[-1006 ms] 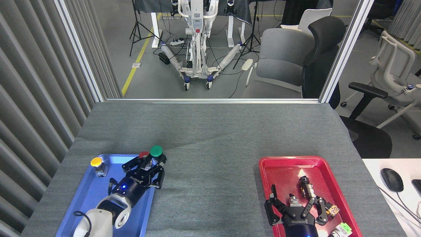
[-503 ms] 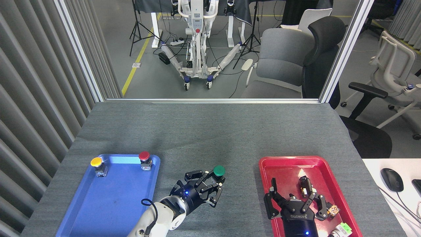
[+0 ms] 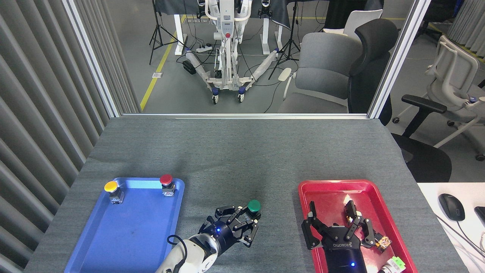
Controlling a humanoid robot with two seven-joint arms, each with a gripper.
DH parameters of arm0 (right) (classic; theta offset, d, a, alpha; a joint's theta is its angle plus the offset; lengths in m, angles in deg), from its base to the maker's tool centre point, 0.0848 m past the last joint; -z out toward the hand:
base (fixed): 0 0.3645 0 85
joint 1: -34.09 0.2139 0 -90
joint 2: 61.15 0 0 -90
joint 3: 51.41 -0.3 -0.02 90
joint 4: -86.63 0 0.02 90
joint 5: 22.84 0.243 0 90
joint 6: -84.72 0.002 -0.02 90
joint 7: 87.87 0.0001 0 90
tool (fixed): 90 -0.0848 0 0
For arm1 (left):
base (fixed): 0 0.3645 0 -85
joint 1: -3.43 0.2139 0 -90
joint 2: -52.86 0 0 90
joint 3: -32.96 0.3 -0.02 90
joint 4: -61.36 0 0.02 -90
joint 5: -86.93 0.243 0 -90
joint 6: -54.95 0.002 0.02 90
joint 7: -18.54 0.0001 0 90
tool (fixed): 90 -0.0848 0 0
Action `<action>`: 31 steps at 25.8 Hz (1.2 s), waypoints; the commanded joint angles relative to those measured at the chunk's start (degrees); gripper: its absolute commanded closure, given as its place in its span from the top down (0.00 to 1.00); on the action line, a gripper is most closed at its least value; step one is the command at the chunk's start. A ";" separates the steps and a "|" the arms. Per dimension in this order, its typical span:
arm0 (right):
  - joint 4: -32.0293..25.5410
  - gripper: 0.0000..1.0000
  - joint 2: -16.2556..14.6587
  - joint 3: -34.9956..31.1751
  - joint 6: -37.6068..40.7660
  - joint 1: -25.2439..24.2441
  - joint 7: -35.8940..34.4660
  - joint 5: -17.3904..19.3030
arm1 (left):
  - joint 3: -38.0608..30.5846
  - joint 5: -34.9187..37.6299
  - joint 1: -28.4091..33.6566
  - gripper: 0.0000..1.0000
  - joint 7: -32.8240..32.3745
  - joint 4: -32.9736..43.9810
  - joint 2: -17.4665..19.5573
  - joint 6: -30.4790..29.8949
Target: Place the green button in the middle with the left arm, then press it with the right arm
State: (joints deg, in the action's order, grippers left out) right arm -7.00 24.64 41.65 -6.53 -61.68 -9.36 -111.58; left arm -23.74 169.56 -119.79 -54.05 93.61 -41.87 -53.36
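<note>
So the blue tray (image 3: 125, 227) is now left with just the yellow button (image 3: 111, 186) and red button (image 3: 166, 179). The green button (image 3: 254, 206) has been carried off it within the last second and is held clenched in the left arm's fingers (image 3: 242, 223), low over the middle (image 3: 242, 163) of the tabletop, probably about to be set down. The right arm's fingers (image 3: 337, 227) are kept spread over the red tray (image 3: 373, 197), and the left arm letting go and moving back comes next.
</note>
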 commanded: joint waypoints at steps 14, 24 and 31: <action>1.08 1.00 -0.27 0.11 -0.16 1.12 -0.19 0.05 | -5.70 -7.84 7.65 0.99 0.08 16.70 7.72 1.16; -1.12 1.00 -3.18 2.04 -2.71 1.64 2.18 1.11 | -29.87 -14.25 31.47 0.99 -0.01 42.37 22.39 17.34; 1.43 1.00 -4.76 1.34 -1.74 3.14 1.83 5.77 | -30.93 -14.17 33.22 0.99 -0.18 44.04 22.39 17.34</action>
State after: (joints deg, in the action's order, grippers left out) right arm -5.89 20.48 43.10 -8.23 -58.77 -7.02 -106.62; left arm -54.08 155.40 -87.30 -54.10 136.38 -19.52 -36.25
